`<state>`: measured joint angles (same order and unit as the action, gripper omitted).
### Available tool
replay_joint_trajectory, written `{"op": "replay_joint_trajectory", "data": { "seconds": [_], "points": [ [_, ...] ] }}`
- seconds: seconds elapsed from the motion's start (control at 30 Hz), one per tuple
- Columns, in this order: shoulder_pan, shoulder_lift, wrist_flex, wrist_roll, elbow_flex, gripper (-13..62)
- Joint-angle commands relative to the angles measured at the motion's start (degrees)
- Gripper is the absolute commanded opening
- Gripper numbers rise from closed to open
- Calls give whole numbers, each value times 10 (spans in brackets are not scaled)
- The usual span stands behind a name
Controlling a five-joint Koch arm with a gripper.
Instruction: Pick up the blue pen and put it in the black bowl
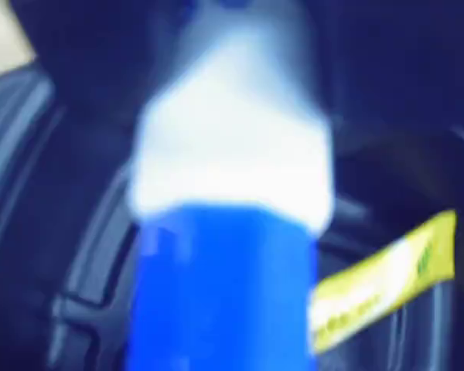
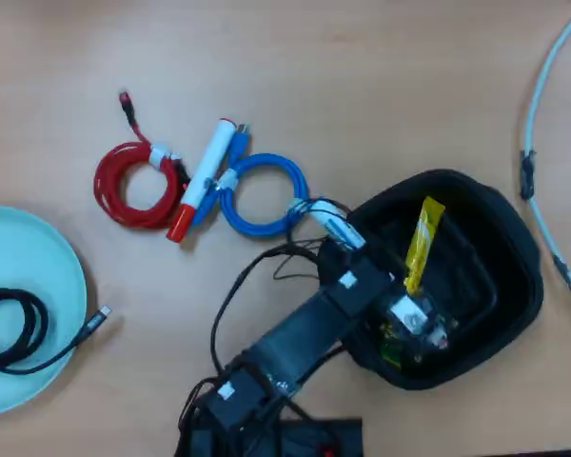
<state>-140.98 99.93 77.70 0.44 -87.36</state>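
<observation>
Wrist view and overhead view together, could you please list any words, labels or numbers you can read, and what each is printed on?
No text can be read in either view.
Yellow stick packet: green print, too blurred in the wrist view, too small in the overhead view.
Blue pen: white barrel and blue end fill the wrist view, out of focus; no print legible.
Arm's white stickers: too small to read.

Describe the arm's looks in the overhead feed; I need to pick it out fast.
The arm is built of boxy black segments with small white stickers on top. Thin black cables loop off its side, and bare electronics sit at the gripper end.
</observation>
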Motion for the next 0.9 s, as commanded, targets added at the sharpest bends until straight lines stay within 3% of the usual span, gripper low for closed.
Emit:
{"op": "replay_joint_trajectory", "data": {
  "seconds": [0.0, 0.33, 0.5, 0.87],
  "points": [
    [-29, -16, -44, -3, 22, -74],
    [-71, -156, -78, -3, 35, -71],
    [-75, -164, -79, -6, 30, -49],
    [-78, -164, -76, -15, 26, 263]
  ]
}}
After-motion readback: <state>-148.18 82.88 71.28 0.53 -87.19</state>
